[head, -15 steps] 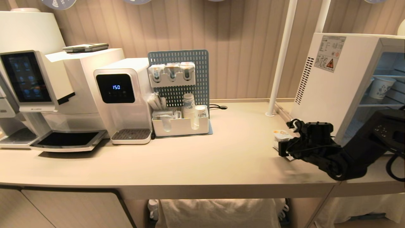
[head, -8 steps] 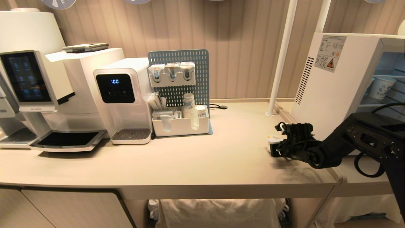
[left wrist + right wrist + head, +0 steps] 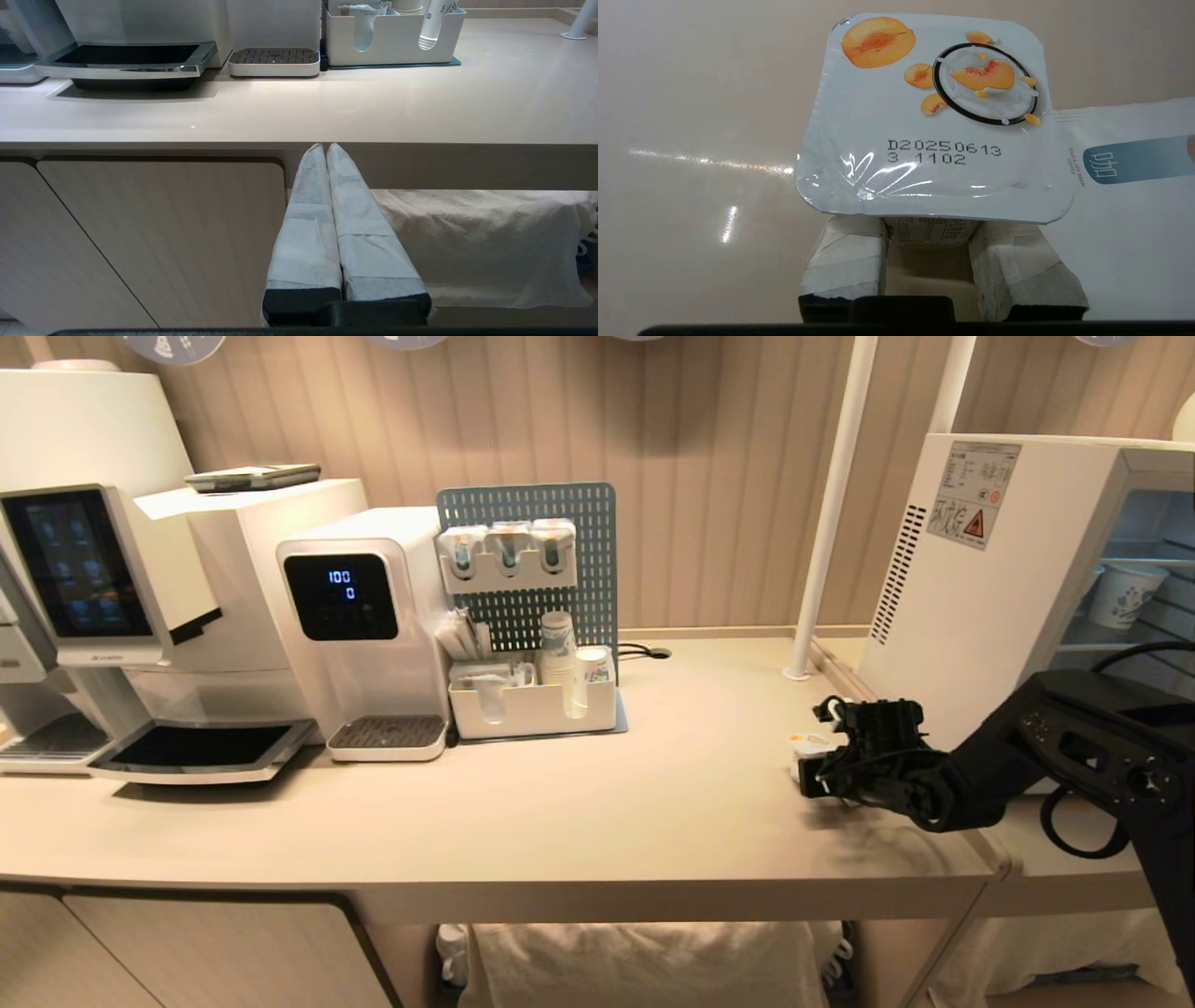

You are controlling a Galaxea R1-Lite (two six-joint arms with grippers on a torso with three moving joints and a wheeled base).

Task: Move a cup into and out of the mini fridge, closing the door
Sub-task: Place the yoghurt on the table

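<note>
Beige laminate counter carries white box-shaped mini fridge. Beside the fridge's vented side wall, black right claw grips small white plastic cup with peach-printed foil lid, over the counter. Paper-wrapped left claw closed, empty, below the counter edge.

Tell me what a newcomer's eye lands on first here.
The right gripper, jaws shut on the peach-lidded cup, low over the counter beside the mini fridge. The fridge stands open with a paper cup on its shelf. Left along the counter, a water dispenser's dark display glows.
</note>
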